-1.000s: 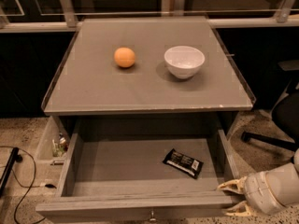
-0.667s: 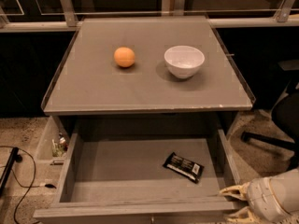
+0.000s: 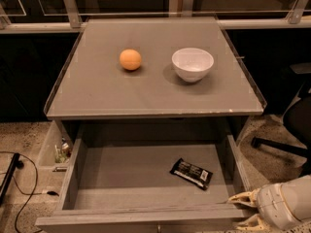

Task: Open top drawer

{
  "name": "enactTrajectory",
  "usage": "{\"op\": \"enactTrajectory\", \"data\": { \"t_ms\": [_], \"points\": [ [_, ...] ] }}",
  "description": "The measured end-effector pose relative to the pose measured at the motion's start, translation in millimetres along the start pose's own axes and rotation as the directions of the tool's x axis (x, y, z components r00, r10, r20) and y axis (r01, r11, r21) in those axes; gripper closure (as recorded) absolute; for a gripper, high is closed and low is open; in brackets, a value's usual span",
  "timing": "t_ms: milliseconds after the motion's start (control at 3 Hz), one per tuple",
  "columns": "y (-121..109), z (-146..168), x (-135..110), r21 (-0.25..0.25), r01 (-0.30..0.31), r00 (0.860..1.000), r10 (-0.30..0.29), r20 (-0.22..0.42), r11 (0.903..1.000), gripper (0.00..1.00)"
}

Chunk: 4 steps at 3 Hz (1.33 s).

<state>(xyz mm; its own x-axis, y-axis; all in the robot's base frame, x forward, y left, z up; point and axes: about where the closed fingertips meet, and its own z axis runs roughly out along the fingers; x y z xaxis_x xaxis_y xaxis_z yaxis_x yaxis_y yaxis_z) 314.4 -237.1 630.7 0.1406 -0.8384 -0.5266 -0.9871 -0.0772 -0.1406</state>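
Note:
The top drawer (image 3: 146,216) is pulled far out below the grey tabletop, and its grey tray interior (image 3: 126,178) shows. A dark snack packet (image 3: 191,172) lies inside at the right. Only a sliver of the drawer's knob (image 3: 158,228) shows at the bottom edge of the view. My gripper (image 3: 246,210) is at the bottom right, at the drawer's front right corner. Its pale fingers (image 3: 242,197) are spread apart, one above and one below the front rim, and hold nothing that I can see.
An orange (image 3: 130,59) and a white bowl (image 3: 192,64) sit on the tabletop (image 3: 97,96). A small bin of items (image 3: 60,152) stands left of the drawer. Black cables (image 3: 19,178) lie on the floor at the left. An office chair base (image 3: 286,140) stands at the right.
The drawer has slid a little further out toward the camera. My gripper has moved slightly back with its front right corner.

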Motion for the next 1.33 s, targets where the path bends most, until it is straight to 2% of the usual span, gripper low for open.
{"op": "enactTrajectory", "data": {
  "t_ms": [667,1000,1333],
  "points": [
    [0.0,0.0,0.0,0.0,0.0,1.0,0.0,0.0,1.0,0.12],
    [0.0,0.0,0.0,0.0,0.0,1.0,0.0,0.0,1.0,0.0],
    [0.0,0.0,0.0,0.0,0.0,1.0,0.0,0.0,1.0,0.0]
  ]
}}
